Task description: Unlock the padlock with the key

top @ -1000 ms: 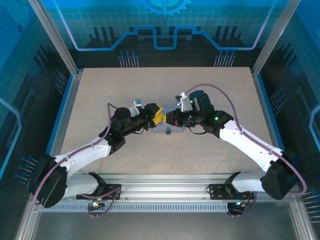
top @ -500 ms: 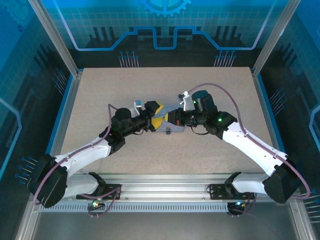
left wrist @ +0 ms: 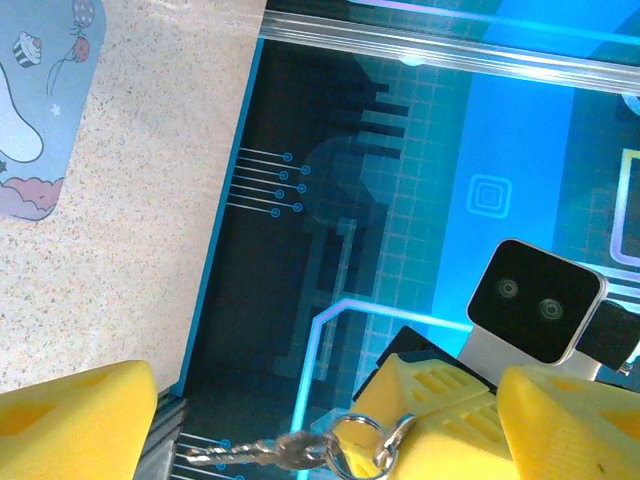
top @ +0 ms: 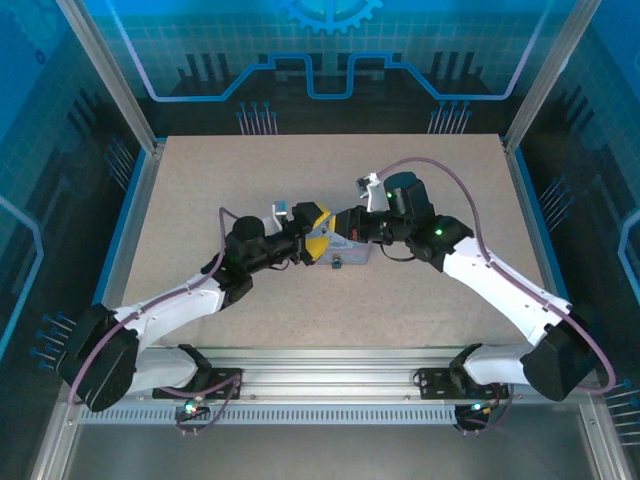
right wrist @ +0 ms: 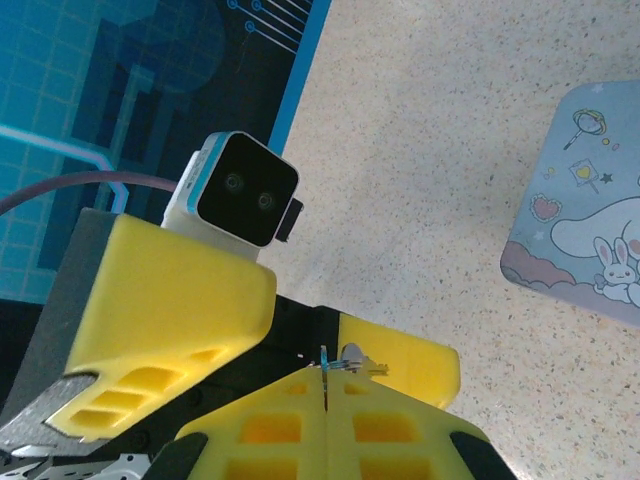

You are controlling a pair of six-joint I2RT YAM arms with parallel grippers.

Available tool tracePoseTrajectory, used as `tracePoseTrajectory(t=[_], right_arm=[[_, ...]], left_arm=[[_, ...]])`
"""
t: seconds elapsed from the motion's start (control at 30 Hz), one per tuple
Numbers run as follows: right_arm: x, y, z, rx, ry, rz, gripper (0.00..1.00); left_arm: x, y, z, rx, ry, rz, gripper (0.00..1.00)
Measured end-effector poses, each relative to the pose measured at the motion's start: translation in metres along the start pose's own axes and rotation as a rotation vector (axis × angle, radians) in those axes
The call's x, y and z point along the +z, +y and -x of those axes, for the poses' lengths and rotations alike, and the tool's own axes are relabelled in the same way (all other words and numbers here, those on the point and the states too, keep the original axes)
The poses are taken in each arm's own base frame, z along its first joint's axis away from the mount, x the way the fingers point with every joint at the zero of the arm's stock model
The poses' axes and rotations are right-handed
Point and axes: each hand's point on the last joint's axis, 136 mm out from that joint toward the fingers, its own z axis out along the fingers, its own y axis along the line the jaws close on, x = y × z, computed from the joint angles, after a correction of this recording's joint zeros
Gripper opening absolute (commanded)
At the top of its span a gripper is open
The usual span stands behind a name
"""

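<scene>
Seen from above, the left gripper (top: 318, 240) and the right gripper (top: 343, 229) meet tip to tip over the middle of the speckled beige surface (top: 200, 200). Both hang high above a pale blue rectangular tin (top: 358, 256). A small dark padlock (top: 337, 263) with a bluish glint sits at the tin's near edge, below the two grippers and apart from them. How the jaws stand cannot be made out at this size.

In the left wrist view, the left gripper (left wrist: 325, 400) is spread wide. Its yellow foam fingers (left wrist: 80, 420) stand at the two bottom corners and hold nothing. Between them reaches a yellow finger of the right gripper (left wrist: 430, 395). From it a thin silver key (left wrist: 250, 456) sticks out to the left, hung on a small metal key ring (left wrist: 358, 442). The key touches neither left finger. A corner of the tin (left wrist: 35, 110), printed with a white cartoon figure, lies on the surface at top left.

In the right wrist view, the right gripper (right wrist: 325, 385) has its yellow fingers pressed flat together. The ring (right wrist: 325, 362) shows as a thin metal edge pinched in the seam, with the key beyond it. The left gripper's fingers (right wrist: 170, 290) flank that tip, one on each side, clear of it. The tin (right wrist: 590, 240) lies on the surface at right.
</scene>
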Motion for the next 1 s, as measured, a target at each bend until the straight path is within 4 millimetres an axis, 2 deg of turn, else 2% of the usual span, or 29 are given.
tracePoseTrajectory(t=[0.17, 0.27, 0.47, 0.7, 1.0], right_arm=[[0.008, -0.001, -0.005, 0.002, 0.023, 0.0, 0.0], [0.008, 0.002, -0.006, -0.003, 0.026, 0.011, 0.0], [0.007, -0.003, -0.011, -0.002, 0.028, 0.009, 0.0], [0.002, -0.002, -0.015, -0.004, 0.024, 0.013, 0.0], [0.0, -0.003, -0.017, -0.005, 0.023, 0.015, 0.0]], left_arm=[[0.002, -0.004, 0.0, -0.018, 0.004, -0.023, 0.75], [0.001, -0.007, -0.001, -0.023, 0.005, -0.039, 0.65], [0.0, -0.001, 0.0, -0.026, 0.004, -0.029, 0.58], [0.0, 0.002, 0.0, -0.027, 0.003, -0.025, 0.43], [-0.001, 0.01, 0.001, -0.033, -0.001, -0.008, 0.36]])
